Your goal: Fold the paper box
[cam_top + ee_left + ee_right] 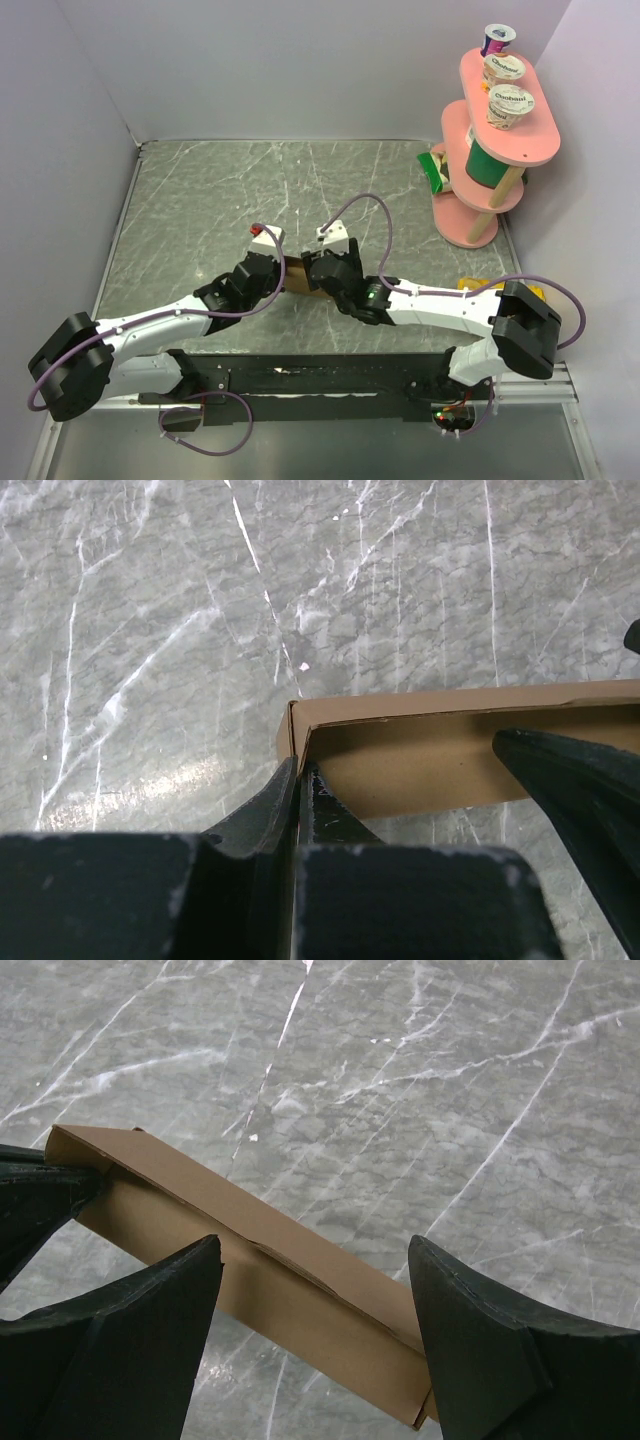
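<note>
Top view: marble table (200, 200) walled in grey on the left, back and right. Open stone across the upper left and middle of the frame. A black rail (300, 375) runs along the bottom edge, under both arms.

One paper box (296, 279), just below the centre of the frame, wedged between the two grippers and mostly hidden by them. Plain brown card, no print. In the right wrist view the paper box (190, 1200) runs as a long shallow shape from upper left to lower right, with a fold line along its top face. The left wrist view shows one corner and a raised side wall of the paper box (440, 765).

Left gripper (298, 772) — fingers pressed together, pinching the box's end wall at that corner.
Right gripper (315, 1250) — jaws wide apart, one finger on each side of the box's long body. Whether they touch it, I cannot tell.

Upper right: one pink three-tier stand (470, 225), well apart from the box. Three yogurt cups (511, 104) sit in a row on its top shelf.
</note>
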You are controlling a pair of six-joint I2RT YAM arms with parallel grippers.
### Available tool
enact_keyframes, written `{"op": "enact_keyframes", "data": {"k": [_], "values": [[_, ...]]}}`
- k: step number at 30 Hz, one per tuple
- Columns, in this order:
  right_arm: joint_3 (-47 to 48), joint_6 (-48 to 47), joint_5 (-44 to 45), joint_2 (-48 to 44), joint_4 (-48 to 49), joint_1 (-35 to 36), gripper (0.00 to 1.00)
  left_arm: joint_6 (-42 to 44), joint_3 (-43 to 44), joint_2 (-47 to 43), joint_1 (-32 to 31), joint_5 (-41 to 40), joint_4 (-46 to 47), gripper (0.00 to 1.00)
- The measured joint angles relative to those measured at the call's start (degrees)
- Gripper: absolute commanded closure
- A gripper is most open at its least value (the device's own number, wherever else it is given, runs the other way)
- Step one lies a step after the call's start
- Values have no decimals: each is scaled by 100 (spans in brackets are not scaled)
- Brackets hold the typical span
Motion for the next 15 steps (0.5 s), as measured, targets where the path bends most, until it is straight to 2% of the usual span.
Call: {"op": "enact_keyframes", "data": {"k": [4,5,8,10,13,14,15], "values": [[0,127,92,2,-57,70,22,-11,-2,0,-2,4,0,93],[0,144,107,2,-70,85,31,-28,-2,0,-2,2,0,91],[-37,164,136,0,-98,107,42,-63,-2,0,-2,2,-7,88],[-76,173,136,0,-122,109,46,-72,-2,0,0,2,-7,86],[-111,195,116,2,-151,125,48,-92,-2,0,0,11,-9,78],[-118,203,114,2,-162,138,49,-94,-2,0,-2,35,-7,71],[-131,205,111,2,-162,151,50,-94,-9,-13,-2,59,-2,69]]}}
